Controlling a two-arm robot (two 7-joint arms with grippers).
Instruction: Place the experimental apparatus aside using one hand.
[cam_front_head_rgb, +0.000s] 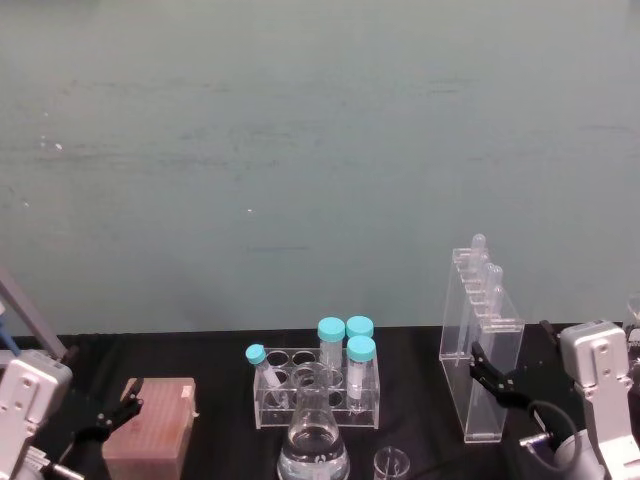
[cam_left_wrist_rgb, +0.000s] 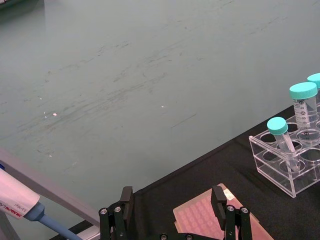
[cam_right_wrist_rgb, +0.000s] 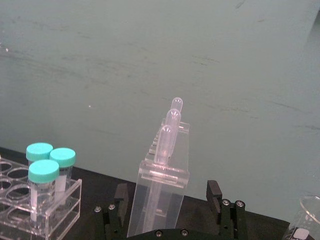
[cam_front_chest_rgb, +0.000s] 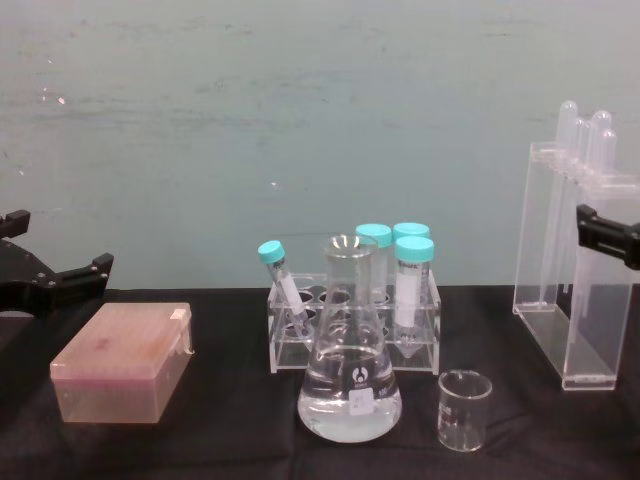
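You are looking along the right gripper (cam_right_wrist_rgb: 167, 192); its two black fingers (cam_right_wrist_rgb: 120, 195) are standing wide apart. At twelve o'clock from it, the tall acrylic stand (cam_right_wrist_rgb: 157, 205) is standing upright, with its foot showing between the fingers; contact cannot be judged. Four long tubes (cam_right_wrist_rgb: 167, 135) are hanging in its top. At ten o'clock a clear rack (cam_right_wrist_rgb: 70, 205) is holding four teal-capped tubes (cam_right_wrist_rgb: 43, 172). At two o'clock a glass beaker (cam_right_wrist_rgb: 310, 217) is partly showing.

The left gripper (cam_left_wrist_rgb: 172, 200) and right gripper (cam_right_wrist_rgb: 167, 192) are alike: black and two-fingered, with blocky square-tipped fingers (cam_left_wrist_rgb: 126, 197) and small silver screw heads (cam_left_wrist_rgb: 103, 211) at the finger bases. Behind each sits a pale grey boxy wrist housing (cam_front_head_rgb: 598, 372). What looks like a dark cable (cam_front_head_rgb: 545, 412) loops beside the right one.
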